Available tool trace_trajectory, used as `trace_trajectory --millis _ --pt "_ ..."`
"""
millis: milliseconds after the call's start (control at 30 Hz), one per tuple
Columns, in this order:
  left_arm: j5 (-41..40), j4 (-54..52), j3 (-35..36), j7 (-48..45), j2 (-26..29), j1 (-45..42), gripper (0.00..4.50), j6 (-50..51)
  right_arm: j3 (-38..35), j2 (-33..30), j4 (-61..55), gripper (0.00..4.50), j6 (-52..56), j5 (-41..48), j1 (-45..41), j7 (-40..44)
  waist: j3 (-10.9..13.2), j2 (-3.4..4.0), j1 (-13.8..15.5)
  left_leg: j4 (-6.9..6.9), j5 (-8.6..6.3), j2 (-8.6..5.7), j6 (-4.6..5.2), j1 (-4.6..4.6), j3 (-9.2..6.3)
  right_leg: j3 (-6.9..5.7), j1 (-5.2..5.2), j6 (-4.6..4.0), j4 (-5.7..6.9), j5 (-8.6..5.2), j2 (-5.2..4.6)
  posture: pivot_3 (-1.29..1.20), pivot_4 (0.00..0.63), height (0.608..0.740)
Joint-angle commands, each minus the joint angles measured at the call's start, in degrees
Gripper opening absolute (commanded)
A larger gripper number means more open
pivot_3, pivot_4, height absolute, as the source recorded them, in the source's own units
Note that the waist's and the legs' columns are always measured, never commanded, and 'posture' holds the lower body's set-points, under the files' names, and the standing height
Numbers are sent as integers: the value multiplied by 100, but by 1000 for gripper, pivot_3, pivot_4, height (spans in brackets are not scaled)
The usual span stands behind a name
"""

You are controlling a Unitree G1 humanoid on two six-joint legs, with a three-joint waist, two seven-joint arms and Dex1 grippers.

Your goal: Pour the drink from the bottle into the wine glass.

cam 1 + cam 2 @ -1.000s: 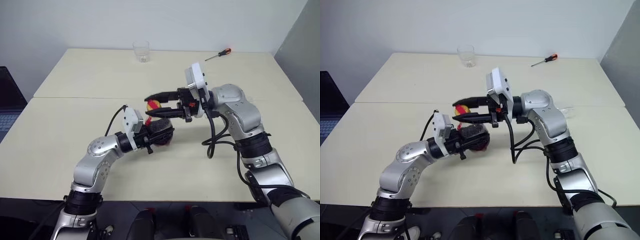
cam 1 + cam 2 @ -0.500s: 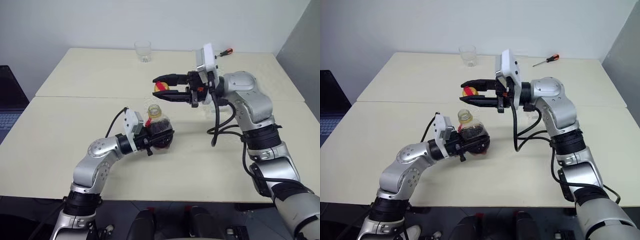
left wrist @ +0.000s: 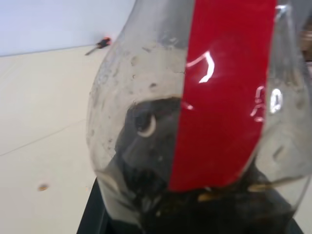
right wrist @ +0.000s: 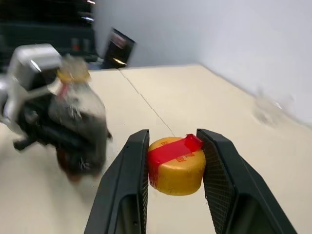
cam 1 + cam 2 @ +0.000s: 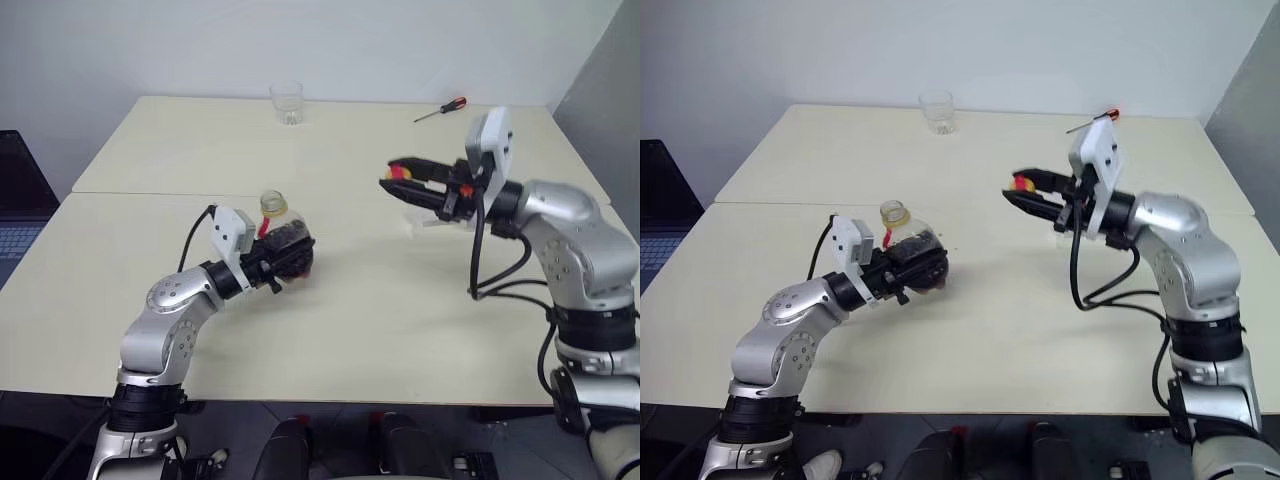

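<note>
Right wrist view: right hand (image 4: 173, 161) pinches the yellow-and-red cap (image 4: 176, 165) between its two black fingers (image 4: 218, 168), off the bottle.
Left hand (image 5: 272, 262) is clamped around the bottle (image 5: 285, 247), held just above the pale surface (image 5: 380, 310) with its open neck up; the dark drink (image 3: 161, 161) sits in the lower body, a red label band (image 3: 224, 92) across it; right hand hovers well apart from the bottle, on the robot's right; a clear tumbler (image 5: 286, 102) and a screwdriver (image 5: 440, 109) lie at the far edge; something clear beneath the right hand cannot be made out.
</note>
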Motion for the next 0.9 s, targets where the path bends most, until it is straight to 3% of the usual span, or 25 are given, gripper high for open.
trace_trajectory --millis 33,333,600,900 --pt "57 -38 222 314 -112 -194 1660 -279 -383 -20 -787 1252 356 -139 689 -851 0 0 3 -1 0 0 0 0 -1 0 0 0 -1 0 0 0 150 740" --pt "240 414 381 847 -338 -455 1660 -625 -582 727 -915 1252 -73 -990 2817 -2491 -2 -3 -2 -2 0 0 0 4 3 3 1 1 3 -1 5 0 150 740" --pt "278 443 434 1177 -408 -395 1660 -724 -781 1537 -296 1252 -603 -1311 2906 -3408 -2 -2 -13 -6 1 1 -1 8 6 7 1 1 4 -1 9 0 150 740" --pt "326 533 571 1371 -351 -314 1660 -792 -770 1824 180 1252 -902 -1436 2932 -3710 -3 -2 -9 -6 1 0 -1 9 7 7 2 1 4 -1 9 0 150 740"
